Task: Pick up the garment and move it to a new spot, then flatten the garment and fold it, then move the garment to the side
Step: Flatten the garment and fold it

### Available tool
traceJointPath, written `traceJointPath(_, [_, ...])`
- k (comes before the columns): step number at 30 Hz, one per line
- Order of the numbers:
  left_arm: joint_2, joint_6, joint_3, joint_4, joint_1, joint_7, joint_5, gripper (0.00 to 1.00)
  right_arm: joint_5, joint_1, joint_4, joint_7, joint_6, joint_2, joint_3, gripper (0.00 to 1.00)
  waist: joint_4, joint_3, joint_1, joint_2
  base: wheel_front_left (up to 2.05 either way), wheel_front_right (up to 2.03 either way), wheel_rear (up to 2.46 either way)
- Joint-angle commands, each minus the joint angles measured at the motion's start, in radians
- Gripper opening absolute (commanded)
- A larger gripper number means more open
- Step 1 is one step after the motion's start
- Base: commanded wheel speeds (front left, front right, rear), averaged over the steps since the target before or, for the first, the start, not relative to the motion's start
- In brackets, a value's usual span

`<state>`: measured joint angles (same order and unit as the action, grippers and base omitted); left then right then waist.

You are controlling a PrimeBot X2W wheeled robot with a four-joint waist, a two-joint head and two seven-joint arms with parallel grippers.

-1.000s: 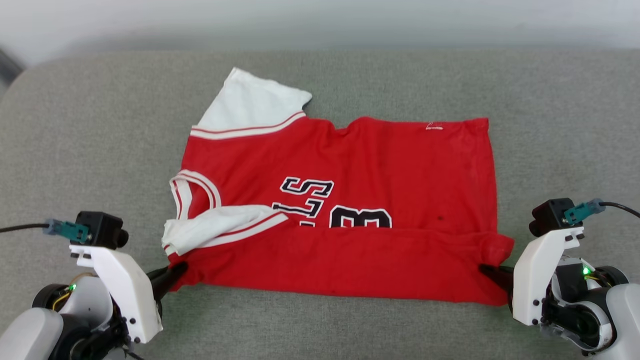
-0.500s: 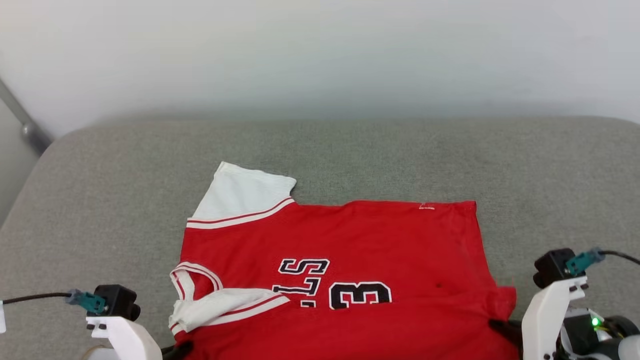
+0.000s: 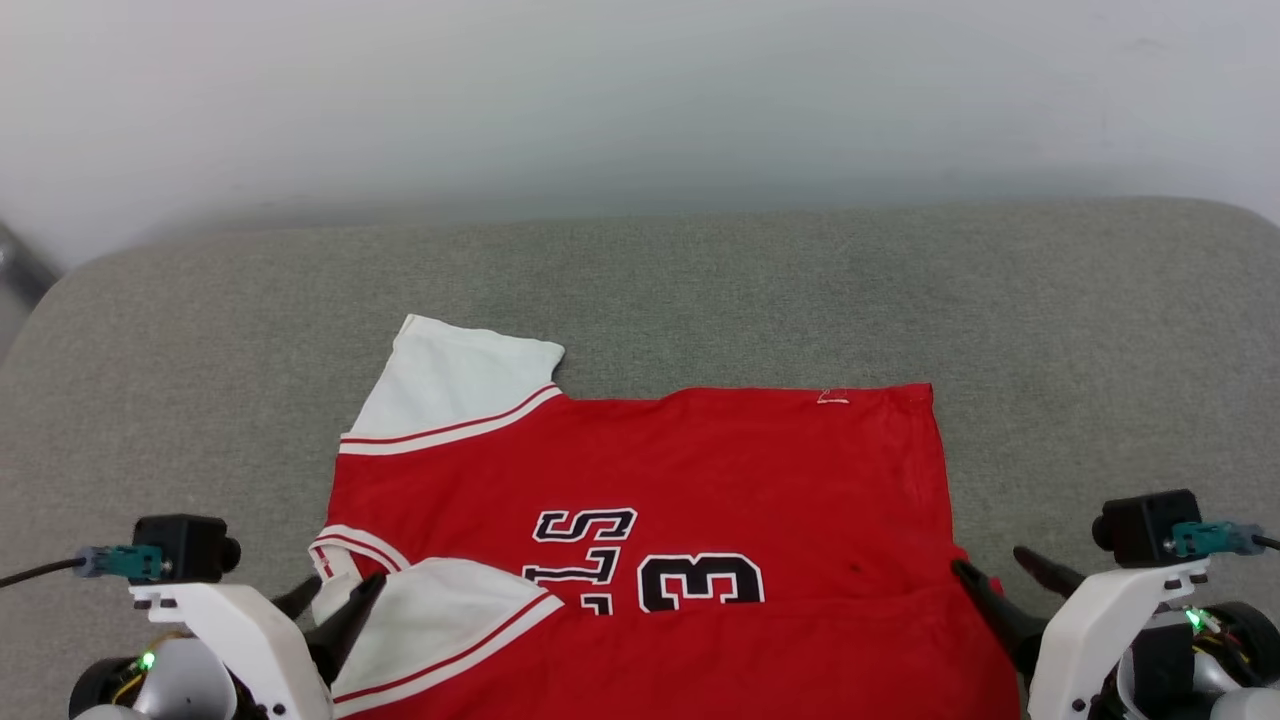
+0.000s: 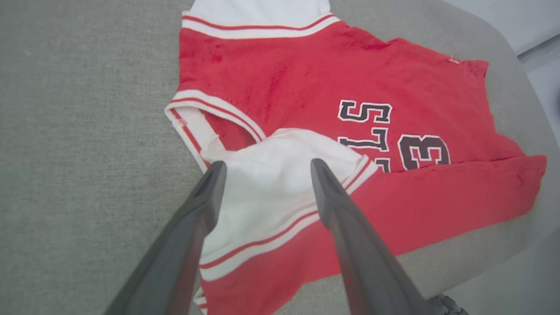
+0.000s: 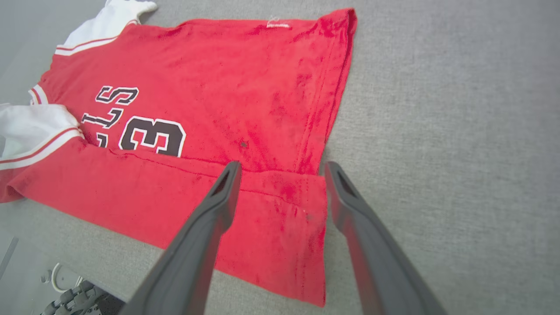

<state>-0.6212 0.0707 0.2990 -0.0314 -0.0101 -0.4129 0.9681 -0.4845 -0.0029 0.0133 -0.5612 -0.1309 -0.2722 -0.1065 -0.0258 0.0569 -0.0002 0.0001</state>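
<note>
The garment is a red jersey with black "3" and "LS" lettering, lying flat on the grey padded surface. Its near edge is folded back over itself in a red band. One white sleeve points away at the far left, and another white sleeve lies folded over the near left corner. My left gripper is open with its fingers either side of that near sleeve. My right gripper is open above the folded near right corner. Neither holds fabric.
A pale wall rises behind the grey surface. Bare grey padding lies beyond the jersey and to both sides. The surface's near edge drops off just below the fold, with floor and a wheeled base part beneath.
Both grippers have opened and let go of the folded near edge of the garment, which now rests on the surface. The head camera has tilted, so the whole picture has shifted.
</note>
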Motion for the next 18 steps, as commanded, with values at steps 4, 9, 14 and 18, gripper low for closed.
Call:
traceJointPath(4, [0.024,0.035,-0.041,-0.025,-0.068,0.100,-0.057,1.00,0.082,-0.045,0.018,0.165,0.000,0.033,0.028,1.00,-0.022,0.035,0.0002,-0.0001,0.00,0.00,0.00])
traceJointPath(9, [0.065,0.079,-0.079,-0.024,-0.169,0.218,-0.117,1.00,0.167,-0.112,0.047,0.324,0.000,0.082,0.083,1.00,-0.045,0.129,0.0002,-0.0001,0.00,0.00,0.00])
traceJointPath(14, [0.077,0.091,-0.108,0.020,-0.309,0.312,-0.179,1.00,0.225,-0.195,0.092,0.416,0.000,0.126,0.099,1.00,-0.079,0.257,0.0002,-0.0001,0.00,0.00,0.00])
traceJointPath(18, [0.062,0.064,-0.136,0.090,-0.436,0.303,-0.157,1.00,0.239,-0.248,0.119,0.442,0.000,0.145,0.099,1.00,-0.105,0.335,0.0002,-0.0001,0.00,0.00,0.00])
